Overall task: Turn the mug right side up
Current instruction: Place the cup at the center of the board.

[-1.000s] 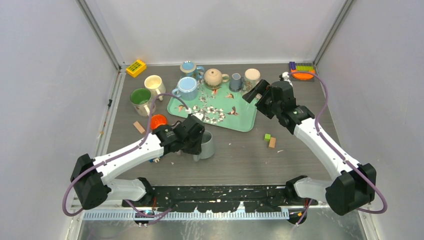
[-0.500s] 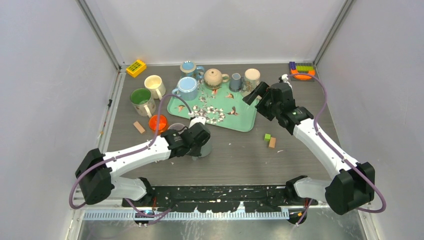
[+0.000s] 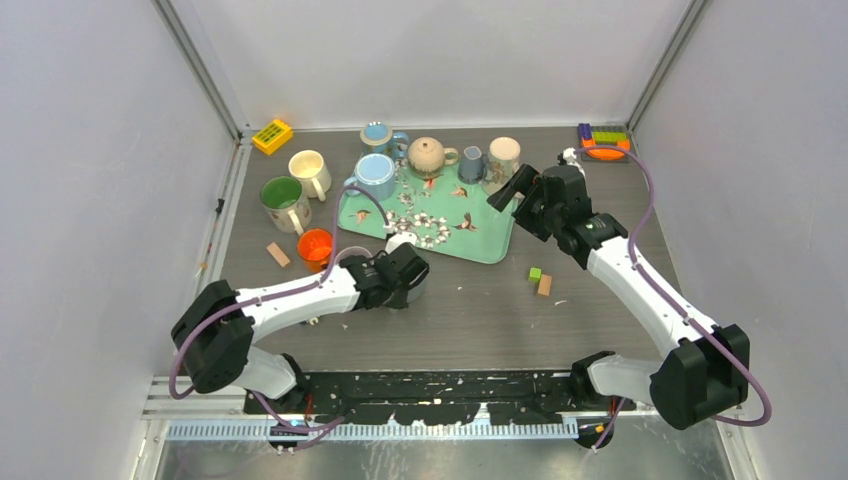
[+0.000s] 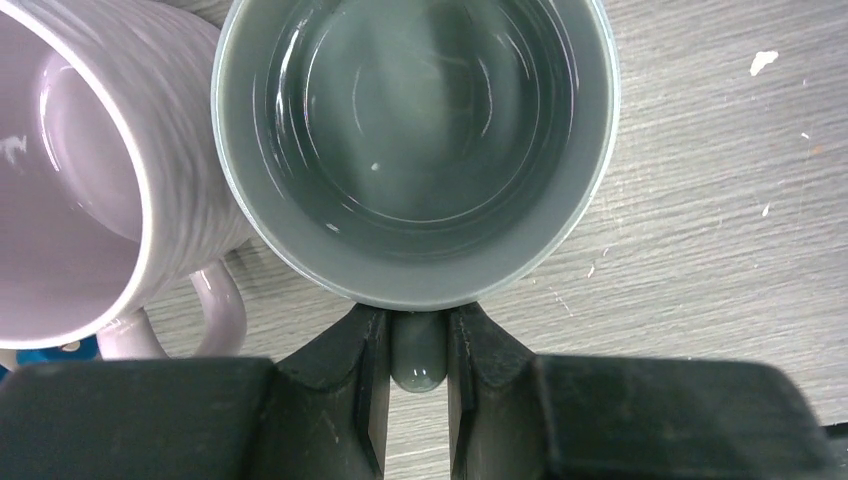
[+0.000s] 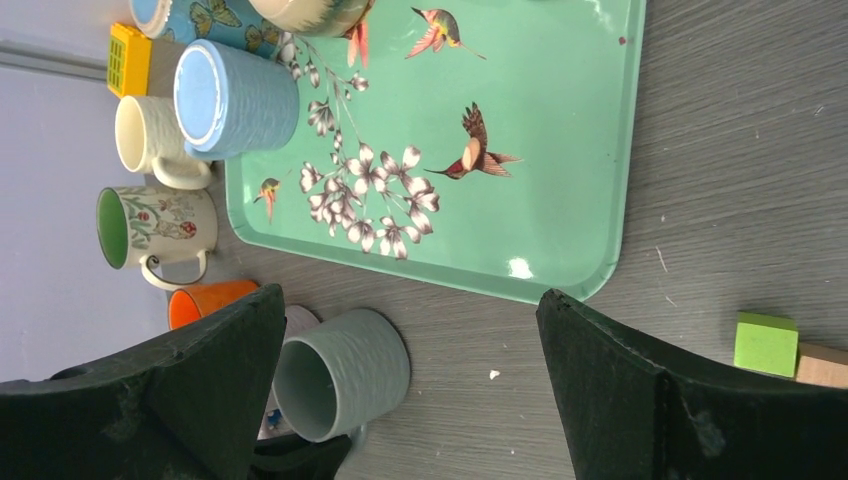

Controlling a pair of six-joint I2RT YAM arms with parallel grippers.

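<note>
The grey mug (image 4: 415, 150) sits in the lower centre of the overhead view, on the surface (image 4: 720, 200) just below the tray's (image 5: 560, 200) near edge. The left hand (image 4: 415, 340) is clenched on its handle, which shows as a grey stub pinched between the two black fingers at the bottom of the left wrist view. That camera looks straight down into the mug's open mouth, so the mug seems to be right side up, touching or very nearly touching the lilac mug (image 4: 80, 230) at its left. Whether its base is fully down on the surface cannot be told. The turning step looks as good as done. What is left is probably the set-down: lower until the base is seated, release the handle, and draw back without nudging either mug. The right hand (image 5: 408, 295) hangs spread wide over the tray's right corner, grasping nothing.
</note>
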